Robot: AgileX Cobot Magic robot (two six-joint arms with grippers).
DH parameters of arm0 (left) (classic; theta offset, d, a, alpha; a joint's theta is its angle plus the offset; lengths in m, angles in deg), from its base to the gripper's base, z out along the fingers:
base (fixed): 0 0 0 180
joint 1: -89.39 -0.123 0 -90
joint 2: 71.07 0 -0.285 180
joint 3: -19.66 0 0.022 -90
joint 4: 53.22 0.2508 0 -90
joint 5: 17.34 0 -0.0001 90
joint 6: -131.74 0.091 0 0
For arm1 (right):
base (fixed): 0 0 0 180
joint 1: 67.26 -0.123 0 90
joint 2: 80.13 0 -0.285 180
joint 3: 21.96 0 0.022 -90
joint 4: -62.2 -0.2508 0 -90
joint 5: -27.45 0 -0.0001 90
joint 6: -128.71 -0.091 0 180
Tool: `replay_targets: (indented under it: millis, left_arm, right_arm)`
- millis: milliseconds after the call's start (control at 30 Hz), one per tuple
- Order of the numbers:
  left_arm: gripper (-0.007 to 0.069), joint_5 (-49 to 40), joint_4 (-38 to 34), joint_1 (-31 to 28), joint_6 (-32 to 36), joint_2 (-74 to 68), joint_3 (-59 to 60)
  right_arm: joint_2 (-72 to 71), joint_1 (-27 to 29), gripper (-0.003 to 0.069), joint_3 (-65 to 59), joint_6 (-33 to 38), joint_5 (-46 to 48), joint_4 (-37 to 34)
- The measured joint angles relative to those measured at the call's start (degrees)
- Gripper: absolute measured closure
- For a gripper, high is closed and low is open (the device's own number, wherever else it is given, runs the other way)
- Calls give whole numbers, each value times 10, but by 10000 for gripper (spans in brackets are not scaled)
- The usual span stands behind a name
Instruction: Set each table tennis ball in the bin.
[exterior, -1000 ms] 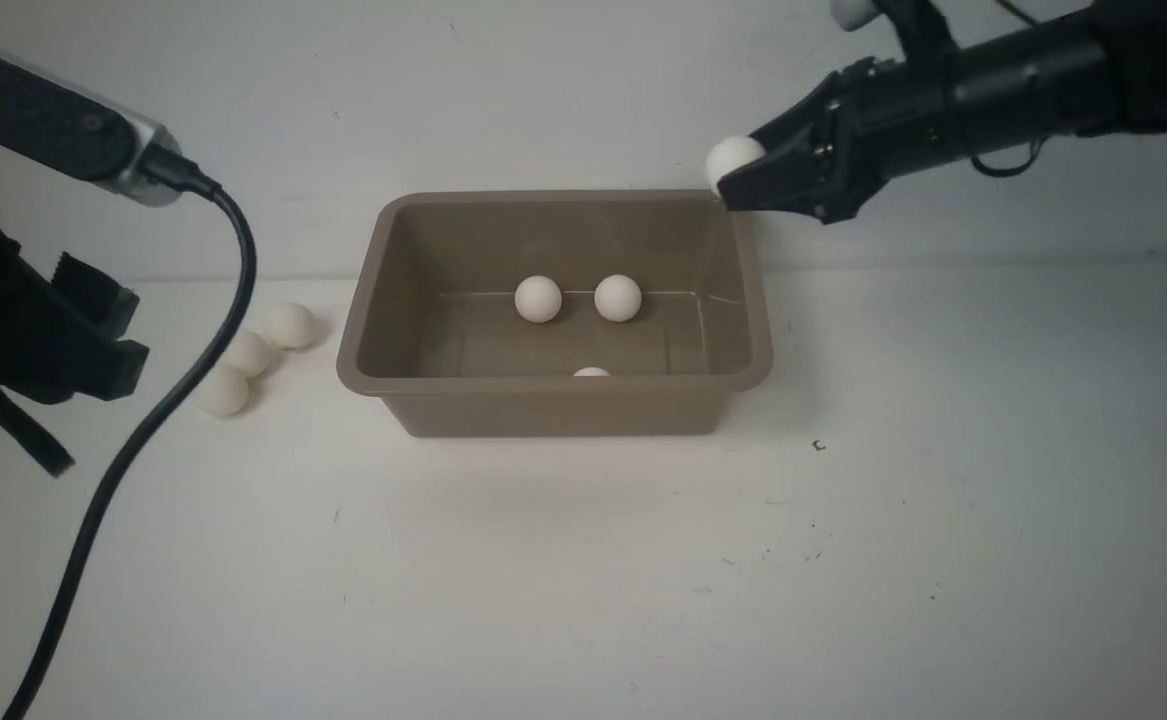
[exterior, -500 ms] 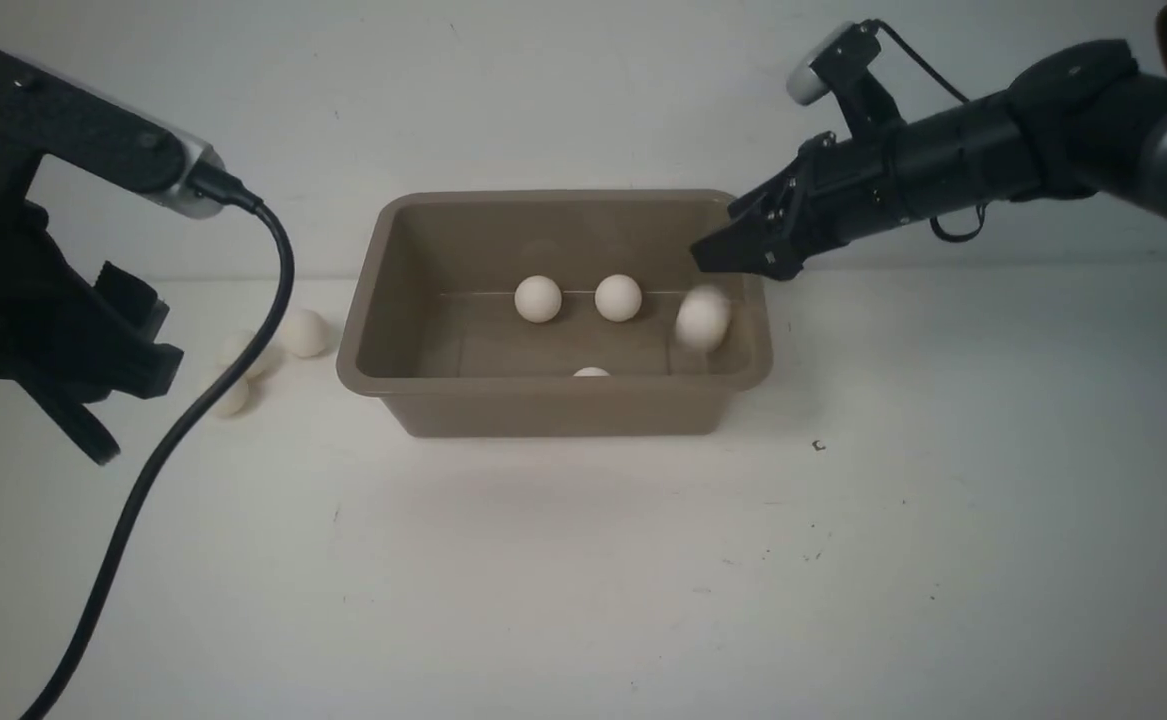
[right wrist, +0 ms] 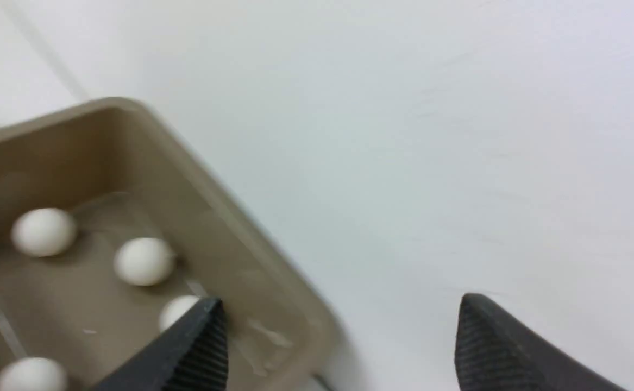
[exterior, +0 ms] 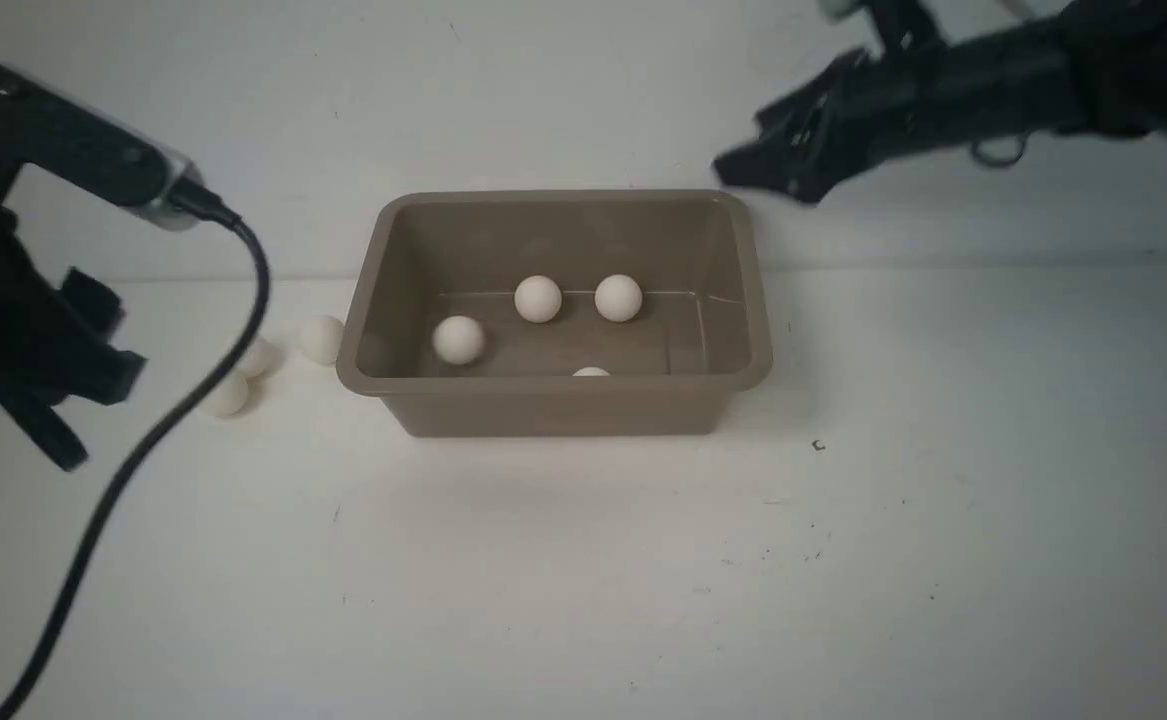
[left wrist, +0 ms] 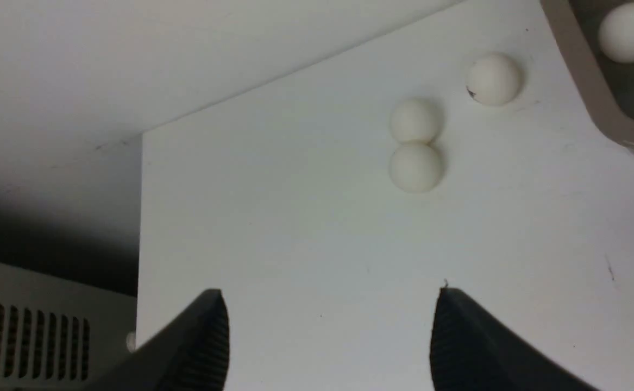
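Four table tennis balls lay inside the bin (exterior: 555, 398), the grey-brown tub that stood near the middle of the white table (exterior: 583, 580). One ball (exterior: 538, 299) and a second ball (exterior: 618, 298) sat near each other, not touching, along the far wall. A third ball (exterior: 459, 340) was nearer the bin's left wall. The fourth ball (exterior: 591, 372) showed only its top above the near wall.

Three more balls lay on the table to the robot's left of the bin. The marked ball (exterior: 321, 340), with a small dark spot visible in the left wrist view, was just beside the bin's left rim but apart from it. Farther out, the middle ball (exterior: 259, 358) and the outer ball (exterior: 226, 394) touched each other. A black cable (exterior: 143, 450) crossed in front of them in the front view.

The left gripper (left wrist: 327, 331) hung over bare table short of the touching pair. Its jaws stood well apart with nothing between them. The right gripper (right wrist: 341, 304), blurred in the front view, was in the air near the bin's far right corner. Its jaws were spread wide and empty, one finger (right wrist: 197, 347) over the bin's inside and the other finger (right wrist: 490, 347) in front of the white wall.
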Motion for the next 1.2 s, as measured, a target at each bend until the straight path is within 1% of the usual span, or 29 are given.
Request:
replay_targets:
  millis: [33,67,167,300,367,500,600,767,900,967,1067,1200]
  left_arm:
    - [178,3,0,-3,-1,0,0]
    - [178,4,0,-5,-1,0,0]
    - [178,6,0,-6,-2,0,0]
    - [178,17,-1,-6,-9,0,0]
    - [178,21,-1,-6,-11,-1,0]
    - [178,22,-1,-6,-14,-22,0]
    - [178,24,-1,-6,-22,-43,0]
    - [178,53,-4,-6,-37,-62,0]
    - [178,66,-10,-6,-37,-75,0]
    - [178,73,-12,-6,-38,-85,0]
    - [178,85,-12,-6,-40,-100,0]
    - [178,101,-13,-7,-46,-132,0]
  right_arm:
    - [-18,0,148,0,-34,-9,34]
    - [-37,0,148,0,-72,-17,82]
    - [-84,0,148,0,-165,-17,181]
    - [-146,0,148,0,-268,18,274]
    - [-176,0,148,0,-303,51,294]
    - [-233,0,148,0,-340,115,297]
    - [-276,0,148,0,-354,149,295]
    - [-358,0,148,-1,-379,234,292]
    - [-403,0,148,-30,-394,270,279]
    - [-429,0,148,-63,-398,276,266]
    - [-487,0,148,-151,-401,276,249]
    - [-554,0,148,-265,-390,235,249]
